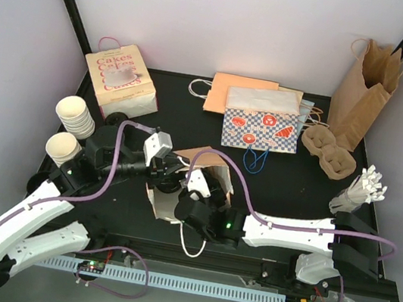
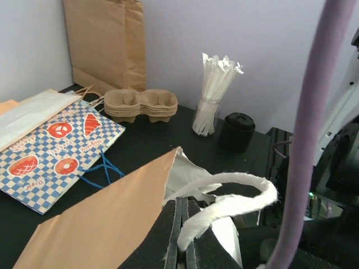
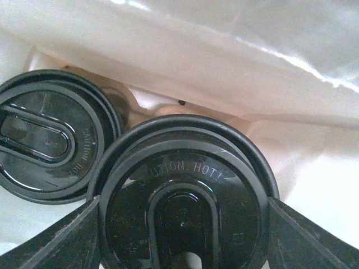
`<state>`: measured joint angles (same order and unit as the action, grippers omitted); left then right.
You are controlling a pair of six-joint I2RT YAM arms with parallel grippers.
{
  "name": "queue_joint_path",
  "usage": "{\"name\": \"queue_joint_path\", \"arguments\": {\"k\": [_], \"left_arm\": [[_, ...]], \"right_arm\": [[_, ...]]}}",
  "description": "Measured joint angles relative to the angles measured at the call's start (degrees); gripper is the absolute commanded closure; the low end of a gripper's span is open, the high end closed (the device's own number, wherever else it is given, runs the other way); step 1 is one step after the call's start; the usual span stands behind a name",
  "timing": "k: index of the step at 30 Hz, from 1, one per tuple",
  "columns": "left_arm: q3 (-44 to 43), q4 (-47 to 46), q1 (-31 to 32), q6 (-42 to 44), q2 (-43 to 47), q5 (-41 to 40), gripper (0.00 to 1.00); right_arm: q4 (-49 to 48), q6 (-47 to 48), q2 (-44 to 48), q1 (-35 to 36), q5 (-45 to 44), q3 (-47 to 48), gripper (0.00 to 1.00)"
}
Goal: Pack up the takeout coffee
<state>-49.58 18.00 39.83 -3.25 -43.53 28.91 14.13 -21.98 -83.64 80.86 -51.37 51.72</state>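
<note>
A brown paper bag (image 1: 211, 164) with a white lining and white handles sits at the table's middle, its mouth held open. My left gripper (image 1: 170, 167) is shut on the bag's rim where the white handle (image 2: 241, 193) joins; its fingers (image 2: 171, 235) pinch the paper edge of the bag (image 2: 106, 224). My right gripper (image 1: 196, 196) reaches down into the bag. In the right wrist view its fingers (image 3: 61, 241) press both sides of a takeout coffee (image 3: 185, 207), whose black lid reads "CAUTION HOT". A second lidded cup (image 3: 47, 134) stands beside it inside the bag, at the left.
Stacked lidless cups (image 1: 75, 117) and a single cup (image 1: 61, 148) stand at the left, with a "Cakes" box (image 1: 120, 81) behind. A checkered bag (image 1: 261, 122), cup carriers (image 1: 328, 152), a tall brown bag (image 1: 365, 89) and straws (image 1: 360, 190) lie at the back right. Black lids (image 2: 236, 131) stand near the straws.
</note>
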Motion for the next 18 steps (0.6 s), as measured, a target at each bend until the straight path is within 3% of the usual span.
{"name": "queue_joint_path", "arguments": {"k": [12, 15, 18], "left_arm": [[2.2, 2.3, 0.0, -1.2, 4.2, 2.0, 0.97], [2.2, 2.5, 0.0, -2.0, 4.7, 2.1, 0.89], [2.2, 2.5, 0.0, -2.5, 4.9, 2.2, 0.65]], "right_arm": [[-4.3, -0.7, 0.5, 0.0, -0.2, -3.6, 0.60], [-4.6, -1.2, 0.5, 0.0, -0.1, -4.7, 0.60], [-4.7, -1.5, 0.5, 0.1, -0.1, -6.0, 0.60]]}}
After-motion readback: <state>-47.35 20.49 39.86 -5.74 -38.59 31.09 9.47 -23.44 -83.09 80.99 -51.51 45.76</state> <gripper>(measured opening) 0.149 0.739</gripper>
